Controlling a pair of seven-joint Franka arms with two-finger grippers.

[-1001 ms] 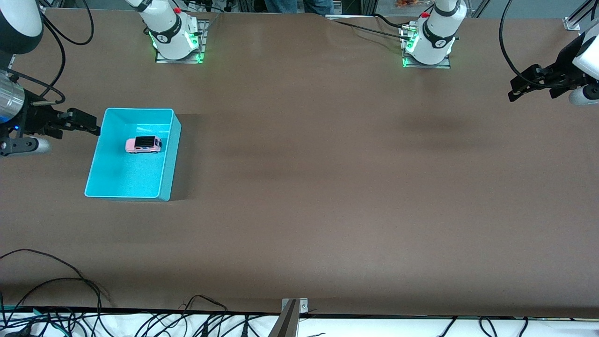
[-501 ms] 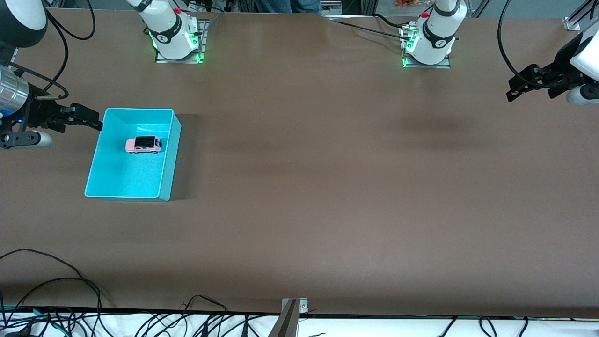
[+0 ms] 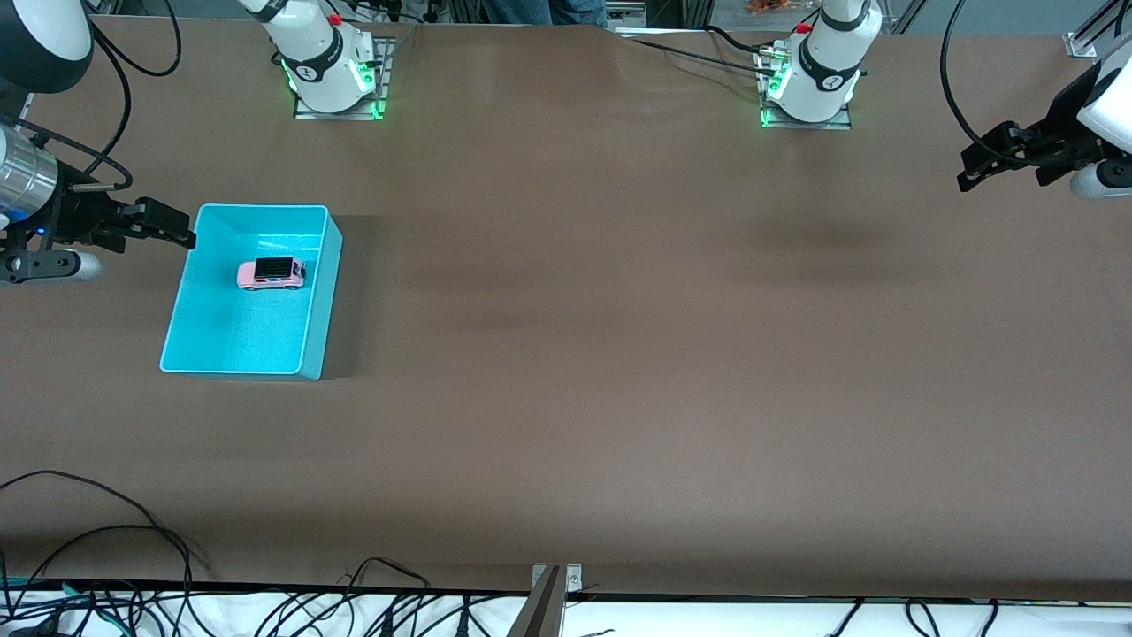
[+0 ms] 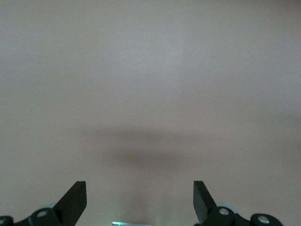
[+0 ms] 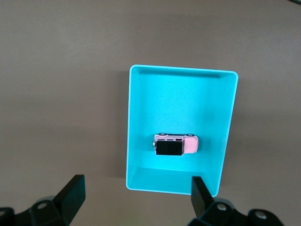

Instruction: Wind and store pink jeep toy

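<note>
Right claw hangs up in the air over the surface, just by the edge of the turquoise bin, at the right arm's end. Its two fingers are spread wide and hold nothing. Left claw waits over the bare surface at the left arm's end, also wide and empty.

The pink jeep toy sits on its wheels inside the bin, in the half farther from the front camera. It looks put away, so the job seems about done.

What could go wrong? The right claw is close to the bin wall. If it dips or swings low, a finger could bump the rim and push the light bin along. If the jeep is wound up, a bump could make it roll and hit the wall, or tip over.
</note>
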